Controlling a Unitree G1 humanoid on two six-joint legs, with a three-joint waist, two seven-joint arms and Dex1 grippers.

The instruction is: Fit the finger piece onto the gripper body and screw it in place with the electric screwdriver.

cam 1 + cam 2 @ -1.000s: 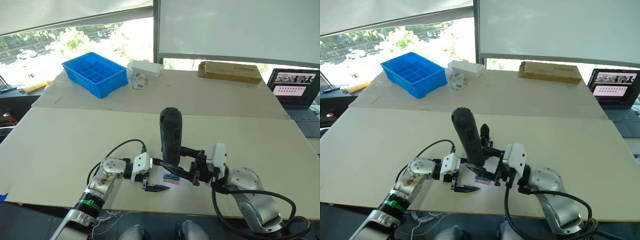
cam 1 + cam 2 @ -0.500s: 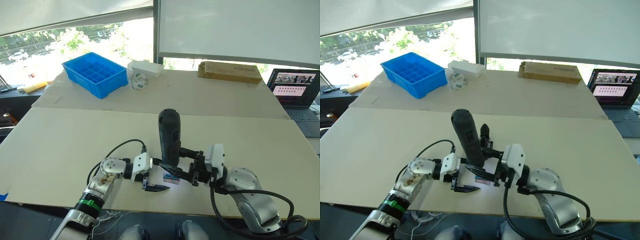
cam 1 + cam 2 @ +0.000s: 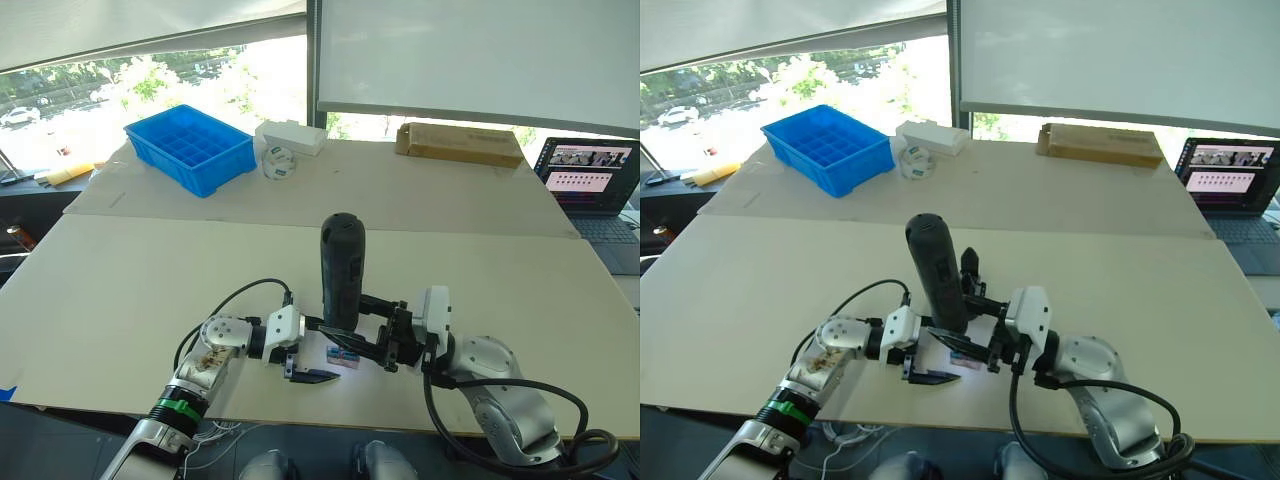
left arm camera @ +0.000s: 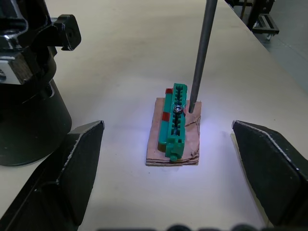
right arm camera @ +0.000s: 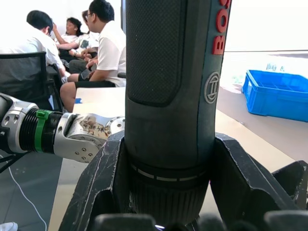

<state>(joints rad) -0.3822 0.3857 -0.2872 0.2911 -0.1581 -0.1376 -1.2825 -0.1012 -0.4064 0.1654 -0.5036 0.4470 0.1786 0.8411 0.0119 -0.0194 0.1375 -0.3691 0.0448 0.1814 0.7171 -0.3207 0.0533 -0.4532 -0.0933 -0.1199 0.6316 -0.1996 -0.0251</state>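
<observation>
Half a second earlier the electric screwdriver [image 3: 341, 268] had leaned a touch toward the worktop's left edge; it now stood nearly upright again, close to the middle of the near edge of the worktop [image 3: 150, 270]. The right tool [image 5: 166, 192] was pinching the screwdriver's lower barrel, its two black fingers [image 5: 101, 178] pressed against either side of the dark grip. The thin metal bit [image 4: 201, 53] came down just beside a small green toothed block [image 4: 175, 120] lying on a brown pad [image 4: 173, 137], its tip beside a screw head in the block. The left tool [image 4: 168, 168] was spread wide, its fingers resting on the worktop to either side of the block and pad without touching them. The gripper body [image 4: 26, 86] stood just beside the left tool's finger, on the side away from the bit, its round black base on the worktop; in the right eye view its upright pointed finger [image 3: 968, 262] rose just behind the screwdriver. Toward the far left corner sat a blue compartment tray [image 3: 190, 147], with a white box [image 3: 291, 136] and a roll of tape [image 3: 279, 161] next to it. A long cardboard box [image 3: 458, 143] lay along the far edge, and a laptop [image 3: 590, 185] sat at the far right corner. Seated people [image 5: 91, 43] were visible in the right wrist view.
</observation>
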